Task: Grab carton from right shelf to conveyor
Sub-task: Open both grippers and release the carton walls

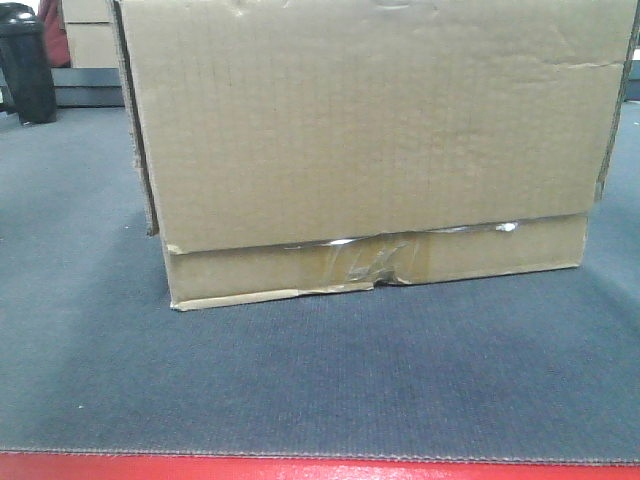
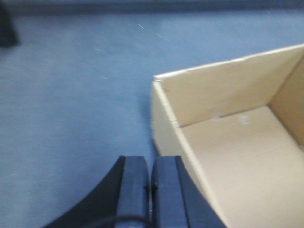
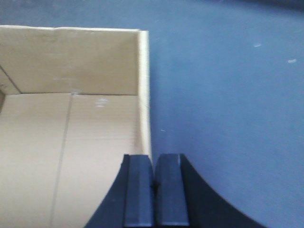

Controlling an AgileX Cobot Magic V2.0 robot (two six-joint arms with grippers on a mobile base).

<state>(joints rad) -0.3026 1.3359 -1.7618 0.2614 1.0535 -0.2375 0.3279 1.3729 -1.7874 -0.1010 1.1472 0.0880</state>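
Observation:
The carton (image 1: 370, 130), open-topped brown cardboard with crinkled tape on its lower flap, stands on the conveyor's dark grey belt (image 1: 300, 390). The red frame (image 1: 300, 468) shows along the bottom edge. In the left wrist view my left gripper (image 2: 151, 164) is shut, fingers pressed together, just outside the carton's left wall (image 2: 164, 116). My right gripper (image 3: 153, 161) is also shut, nothing visible between its fingers, over the carton's right wall (image 3: 144, 95). The carton's inside (image 3: 71, 142) looks empty. The right shelf is out of view.
A black bin (image 1: 25, 60) stands at the far left in front of the belt's far edge. More cardboard boxes (image 1: 88, 30) are stacked behind it. Belt surface (image 2: 71, 95) stretches left of the carton, and more of it (image 3: 228, 95) lies to the carton's right.

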